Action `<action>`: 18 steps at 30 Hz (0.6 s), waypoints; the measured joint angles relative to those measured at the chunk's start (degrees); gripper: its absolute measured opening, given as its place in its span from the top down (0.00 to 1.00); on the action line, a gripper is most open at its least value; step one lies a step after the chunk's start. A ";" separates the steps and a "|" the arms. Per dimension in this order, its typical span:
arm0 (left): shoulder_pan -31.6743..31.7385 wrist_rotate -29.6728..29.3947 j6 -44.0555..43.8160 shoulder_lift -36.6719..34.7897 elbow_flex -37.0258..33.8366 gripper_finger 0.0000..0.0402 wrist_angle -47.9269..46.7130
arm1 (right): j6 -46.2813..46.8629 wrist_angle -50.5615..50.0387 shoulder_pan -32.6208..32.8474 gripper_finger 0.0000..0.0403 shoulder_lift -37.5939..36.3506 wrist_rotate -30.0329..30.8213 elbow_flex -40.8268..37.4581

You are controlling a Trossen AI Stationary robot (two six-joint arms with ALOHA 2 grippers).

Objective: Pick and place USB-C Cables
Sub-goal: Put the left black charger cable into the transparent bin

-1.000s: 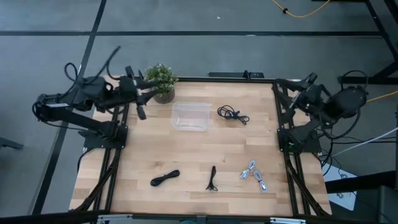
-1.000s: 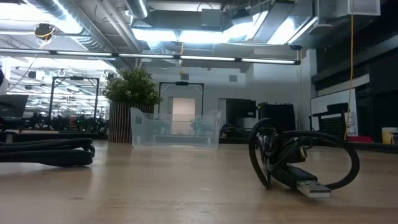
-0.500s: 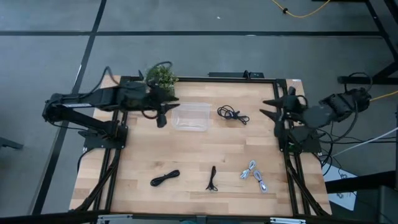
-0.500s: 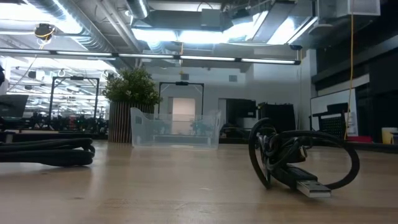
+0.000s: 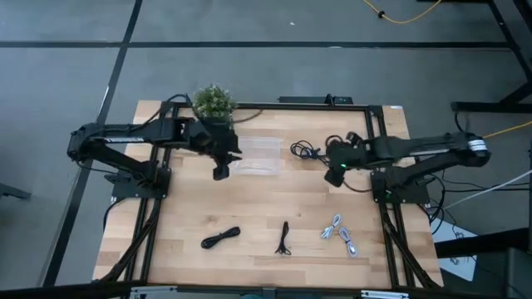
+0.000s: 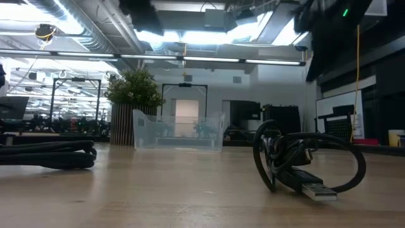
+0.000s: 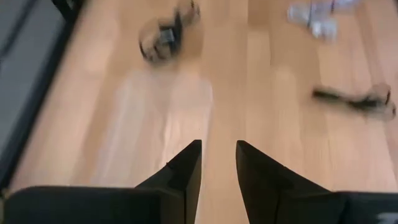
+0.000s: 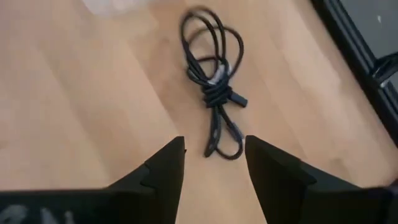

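Four cables lie on the wooden table. One loose black coil [image 5: 309,151] sits at the far right, beside a clear container [image 5: 256,156]. Near the front edge lie a black bundle [image 5: 220,238], a thin black cable [image 5: 283,238] and a white cable [image 5: 339,234]. My right gripper [image 5: 335,173] hovers open just right of the loose black coil [image 8: 214,81], which lies ahead of its fingers [image 8: 214,155]. My left gripper [image 5: 220,170] hangs open by the container's left near corner. The left wrist view looks past its fingers [image 7: 217,155] toward the loose black coil.
A small potted plant [image 5: 214,104] stands at the far edge, left of the container. In the low view the thin black cable [image 6: 304,164] lies in the foreground, the black bundle [image 6: 47,155] at the left, and the container [image 6: 177,130] behind. Bare wood lies mid-table.
Both arms have swung from the far corners out over the table. My left gripper moved right and toward the near edge, ending beside the container. My right gripper moved left toward the loose black coil. No cable has moved.
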 joint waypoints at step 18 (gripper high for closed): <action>-7.04 -0.04 -7.23 5.23 -0.09 0.77 -8.17 | -22.75 20.68 -16.72 0.57 14.57 -7.99 -4.69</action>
